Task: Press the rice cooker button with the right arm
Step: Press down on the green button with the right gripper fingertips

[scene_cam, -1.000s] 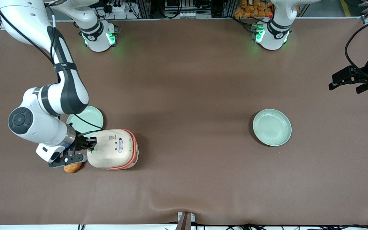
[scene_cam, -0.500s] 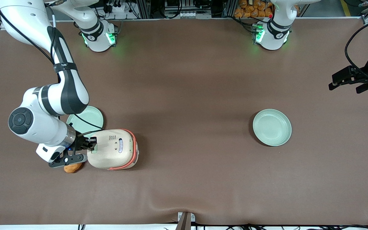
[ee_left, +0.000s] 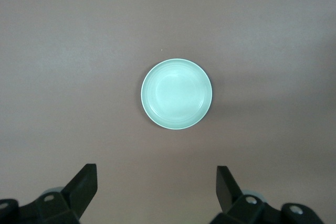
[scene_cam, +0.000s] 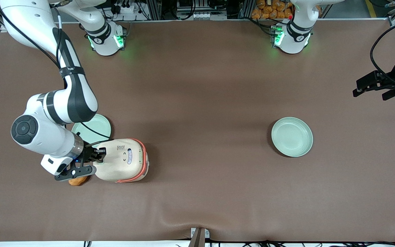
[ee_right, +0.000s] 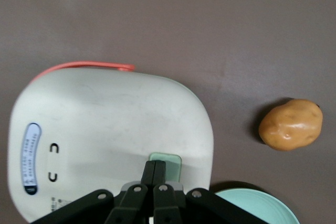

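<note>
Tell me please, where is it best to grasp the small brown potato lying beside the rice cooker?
Probably across the narrow middle of the brown oval potato, from above: it lies flat on the table, clear of the cream-white rice cooker. The black gripper, shut, sits on the cooker's pale green button.

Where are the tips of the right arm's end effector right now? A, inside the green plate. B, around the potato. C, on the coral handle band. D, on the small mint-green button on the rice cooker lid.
D: in the right wrist view the end effector, its fingers shut together, has its tips on the button on the rice cooker lid, while the potato lies apart on the table.
</note>
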You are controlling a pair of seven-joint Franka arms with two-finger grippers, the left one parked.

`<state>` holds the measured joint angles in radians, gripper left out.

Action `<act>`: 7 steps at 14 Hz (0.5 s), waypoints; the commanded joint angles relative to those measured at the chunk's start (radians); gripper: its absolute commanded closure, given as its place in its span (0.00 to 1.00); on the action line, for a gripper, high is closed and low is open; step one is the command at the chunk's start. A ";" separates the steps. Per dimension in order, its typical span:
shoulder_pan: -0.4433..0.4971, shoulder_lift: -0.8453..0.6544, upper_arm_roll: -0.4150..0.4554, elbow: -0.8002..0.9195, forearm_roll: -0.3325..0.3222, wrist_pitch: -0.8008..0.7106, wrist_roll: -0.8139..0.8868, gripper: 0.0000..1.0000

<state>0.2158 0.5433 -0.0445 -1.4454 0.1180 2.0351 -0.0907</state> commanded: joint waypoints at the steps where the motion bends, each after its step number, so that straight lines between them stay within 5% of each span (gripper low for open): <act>1: 0.005 0.029 0.003 0.103 0.020 -0.079 0.003 1.00; 6: 0.004 -0.018 0.008 0.120 0.023 -0.110 0.003 0.98; 7: 0.005 -0.035 0.009 0.122 0.023 -0.114 0.003 0.81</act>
<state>0.2202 0.5392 -0.0396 -1.3453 0.1246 1.9497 -0.0904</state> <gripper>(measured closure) 0.978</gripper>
